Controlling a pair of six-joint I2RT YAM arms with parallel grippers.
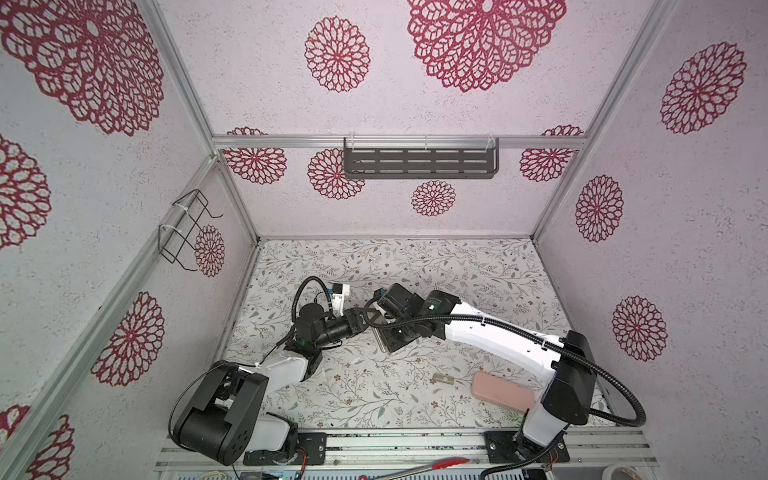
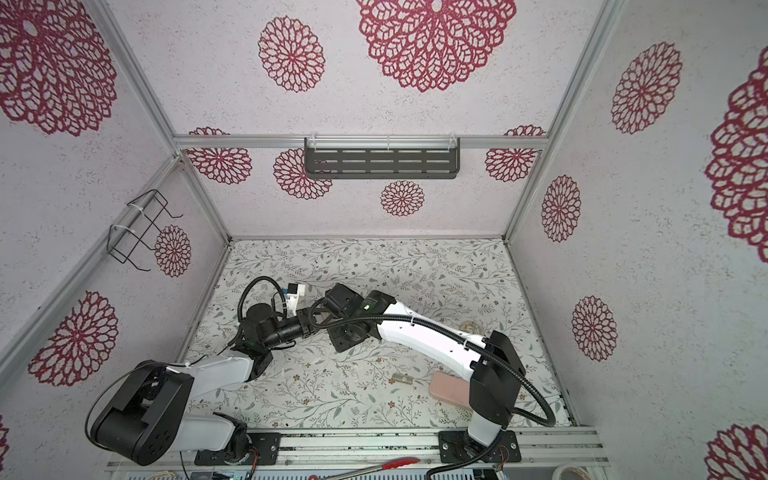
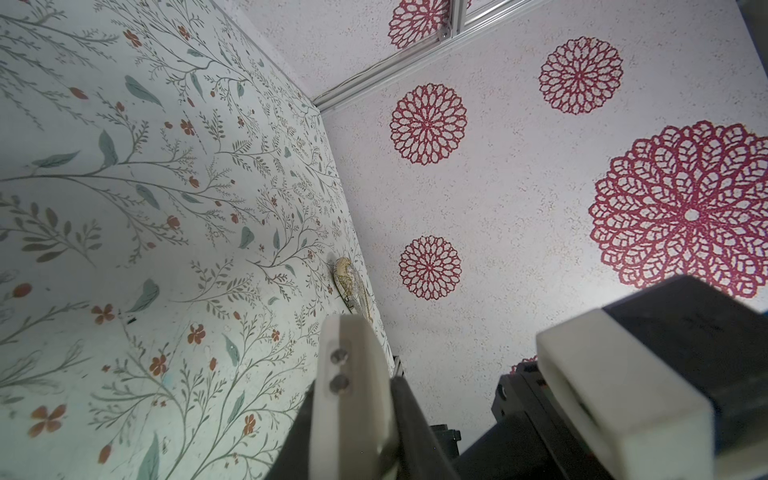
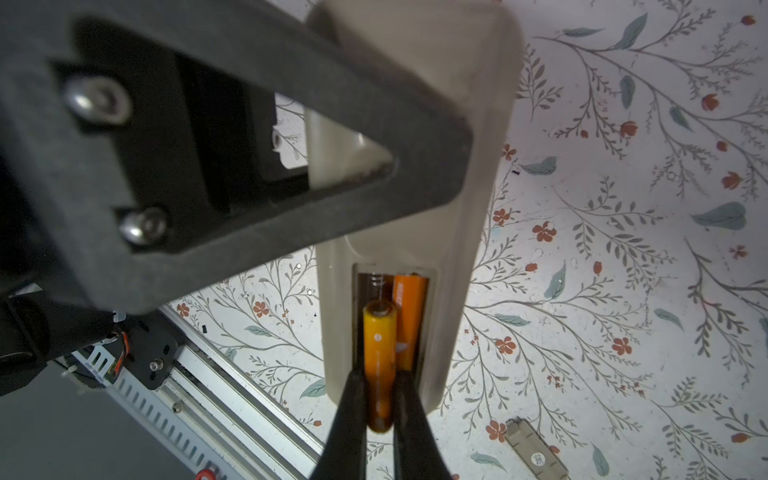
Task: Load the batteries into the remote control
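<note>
The right tool (image 4: 379, 386) is pinching one battery (image 4: 378, 353) between its tips, right over the open slot (image 4: 375, 286) in the back of the remote control (image 4: 457, 291). The other battery (image 4: 410, 311) is lying in that slot, just beside those tips. The left tool (image 1: 360, 323) is pressing together on the remote control, a bit past the slot.

Soft, even light fills both top views, where the wall rails (image 1: 179, 77) bow toward the edges and only faint shadows touch the tabletop (image 1: 374, 386). In the right wrist view the battery (image 4: 379, 365) is sharp, the remote control's (image 4: 461, 232) nearer part blurred.
</note>
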